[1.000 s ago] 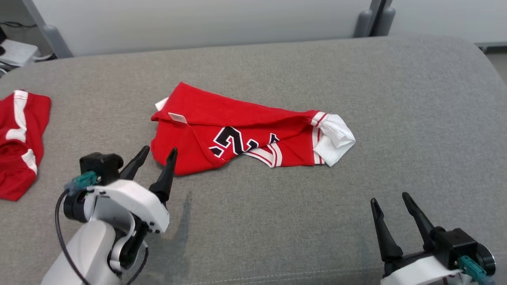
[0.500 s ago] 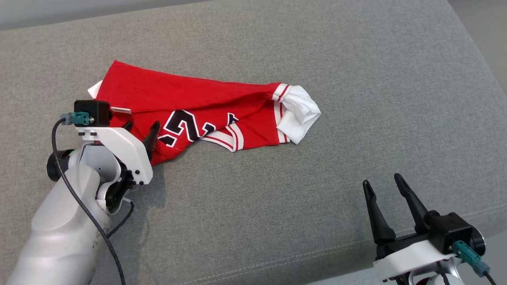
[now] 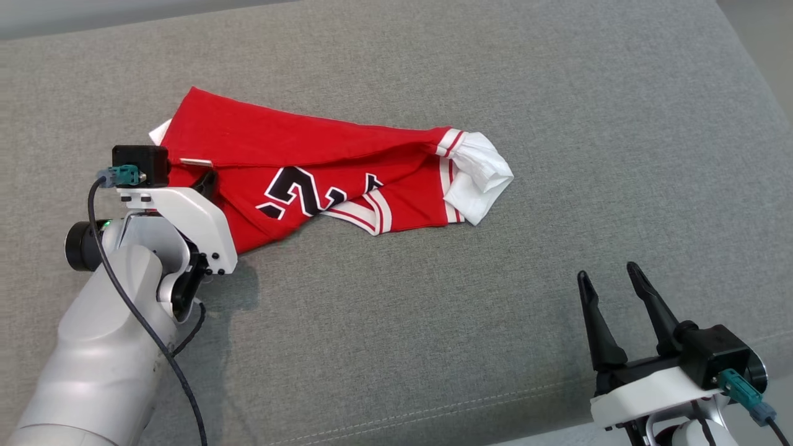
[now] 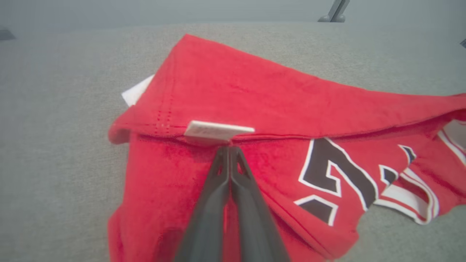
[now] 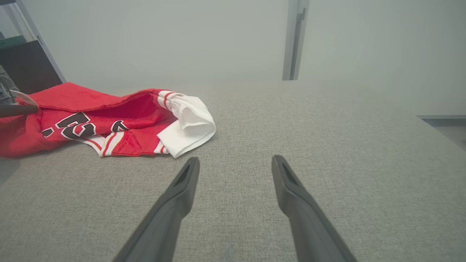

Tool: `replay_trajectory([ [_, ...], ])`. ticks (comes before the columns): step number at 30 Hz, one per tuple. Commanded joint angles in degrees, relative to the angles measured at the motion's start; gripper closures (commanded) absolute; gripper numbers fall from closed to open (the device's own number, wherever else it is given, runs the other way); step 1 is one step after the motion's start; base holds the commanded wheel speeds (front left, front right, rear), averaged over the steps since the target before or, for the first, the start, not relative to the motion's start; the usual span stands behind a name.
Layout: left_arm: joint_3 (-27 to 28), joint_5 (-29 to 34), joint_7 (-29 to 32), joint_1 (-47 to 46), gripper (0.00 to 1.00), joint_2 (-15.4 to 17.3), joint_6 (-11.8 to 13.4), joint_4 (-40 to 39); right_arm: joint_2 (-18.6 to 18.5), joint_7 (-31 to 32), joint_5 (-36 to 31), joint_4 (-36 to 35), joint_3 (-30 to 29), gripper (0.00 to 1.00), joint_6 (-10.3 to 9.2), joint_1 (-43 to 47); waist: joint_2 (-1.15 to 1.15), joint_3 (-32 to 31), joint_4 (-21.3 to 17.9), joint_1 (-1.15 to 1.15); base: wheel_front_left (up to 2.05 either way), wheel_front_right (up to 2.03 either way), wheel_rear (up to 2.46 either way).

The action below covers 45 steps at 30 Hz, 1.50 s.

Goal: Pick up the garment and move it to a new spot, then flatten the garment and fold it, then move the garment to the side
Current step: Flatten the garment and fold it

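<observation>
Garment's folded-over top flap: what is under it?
Under the flap of the garment, a red layer with black numerals shows, and a white corner pokes out. Everything deeper beneath the flap is covered.

At eight o'clock in the head view, a rounded pale grey forearm [image 3: 93,371] carries a white wrist plate [image 3: 192,220] with small dark screws, a black camera block [image 3: 139,162], a teal plug [image 3: 124,176] and a looping black cable [image 3: 167,354]. The left gripper [image 3: 207,179] and, at five o'clock, the right gripper [image 3: 607,271] have long tapering black fingers.
</observation>
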Motion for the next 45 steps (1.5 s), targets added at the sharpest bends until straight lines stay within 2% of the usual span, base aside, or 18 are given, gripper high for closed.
replay_trajectory([
  [1, 1.8, 0.4, -1.6, -2.1, 1.0, 2.0, 0.5, -1.4, -0.6, -0.7, 0.4, -1.4, 0.8, 0.0, 0.24, -0.8, 0.0, -0.4, 0.7, 0.0, 0.0, 0.0, 0.0],
  [6, 4.3, -1.2, -10.1, 4.2, 1.0, 1.8, 2.0, -7.4, -0.6, -0.8, 0.2, -1.6, -0.3, 0.0, 0.24, 0.4, 0.0, -2.0, 3.3, 0.0, 0.0, 0.0, 0.0],
  [11, 6.5, -2.9, -14.7, 14.3, 1.0, 2.6, 4.6, -16.7, -0.6, -0.7, -0.4, -2.1, -1.6, 0.0, 0.24, 1.5, 0.0, -3.3, 6.3, 0.0, 0.0, 0.0, 0.0],
  [16, 7.5, -4.2, -15.3, 24.7, 1.0, 3.3, 7.6, -26.7, -0.6, 0.4, -1.2, -3.1, -2.1, 0.0, 0.24, 1.7, 0.0, -4.0, 9.1, 0.0, 0.0, 0.0, 0.0],
  [17, 7.5, -4.2, -15.3, 24.7, 1.0, 3.3, 7.6, -26.7, -0.6, 0.4, -1.2, -3.1, -2.1, 0.0, 0.24, 1.7, 0.0, -4.0, 9.1, 0.0, 0.0, 0.0, 0.0],
  [21, 8.3, -5.5, -15.1, 31.0, 1.0, 3.0, 10.3, -33.0, -0.6, 1.3, -1.6, -3.8, -2.5, 0.0, 0.24, 1.8, 0.0, -4.3, 10.8, 0.0, 0.0, 0.0, 0.0],
  [28, 8.1, -7.1, -13.6, 36.9, 1.0, 2.2, 12.7, -37.6, -0.6, 2.3, -1.7, -4.4, -2.5, 0.0, 0.24, 2.1, 0.0, -5.1, 11.5, 0.0, 0.0, 0.0, 0.0],
  [29, 7.9, -7.2, -13.4, 37.3, 0.54, 2.1, 12.8, -37.9, -0.6, 2.4, -1.7, -4.4, -2.5, 0.0, 0.24, 2.1, 0.0, -5.2, 11.5, 0.0, 0.0, 0.0, 0.0],
  [30, 7.7, -7.0, -13.2, 37.5, 0.0, 2.2, 13.0, -38.2, -0.6, 2.4, -1.6, -4.4, -2.6, 0.0, 0.24, 2.2, 0.0, -5.4, 11.5, 0.0, 0.0, 0.0, 0.0],
  [34, 7.7, -5.5, -13.6, 37.8, 0.0, 3.6, 14.3, -40.2, -0.6, 2.4, -1.5, -4.5, -3.4, 0.0, 0.24, 2.6, 0.0, -6.4, 11.1, 0.0, 0.0, 0.0, 0.0],
  [39, 9.0, -1.8, -15.4, 37.8, 0.0, 7.6, 16.7, -44.6, -0.6, 2.4, -2.2, -4.7, -4.4, 0.0, 0.24, 3.1, 0.0, -8.1, 10.8, 0.0, 0.0, 0.0, 0.0],
  [42, 10.1, -0.1, -16.2, 38.0, 0.0, 10.0, 17.5, -48.2, -0.6, 2.6, -2.8, -4.8, -4.8, 0.0, 0.24, 3.3, 0.0, -9.3, 10.9, 0.0, 0.0, 0.0, 0.0],
  [45, 10.9, 1.0, -16.7, 38.2, 0.0, 12.2, 17.2, -51.3, -0.6, 2.8, -3.6, -4.9, -4.4, 0.0, 0.24, 3.2, 0.0, -10.5, 11.0, 0.0, 0.0, 0.0, 0.0],
])
